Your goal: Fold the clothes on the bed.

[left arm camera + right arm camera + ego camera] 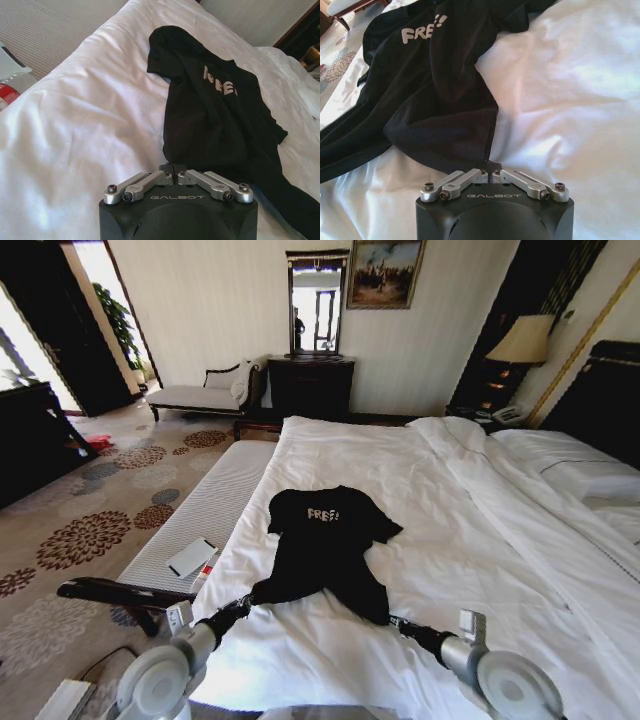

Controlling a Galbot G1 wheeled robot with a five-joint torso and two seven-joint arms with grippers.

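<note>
Pinching T-shirt (325, 545) hem, left gripper (173, 169), right gripper (490, 166)

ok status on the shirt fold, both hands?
Left hand shut on T-shirt hem, near corner. Right hand shut on the other hem corner. Shirt rumpled, lettering up, on the bed. Nothing in the way.

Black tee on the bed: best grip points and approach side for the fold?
The T-shirt lies chest-up, collar away from the robot, hem nearest. Pinch the two hem corners from the near bed edge, low. The left gripper and right gripper are shut on those hem corners already.
</note>
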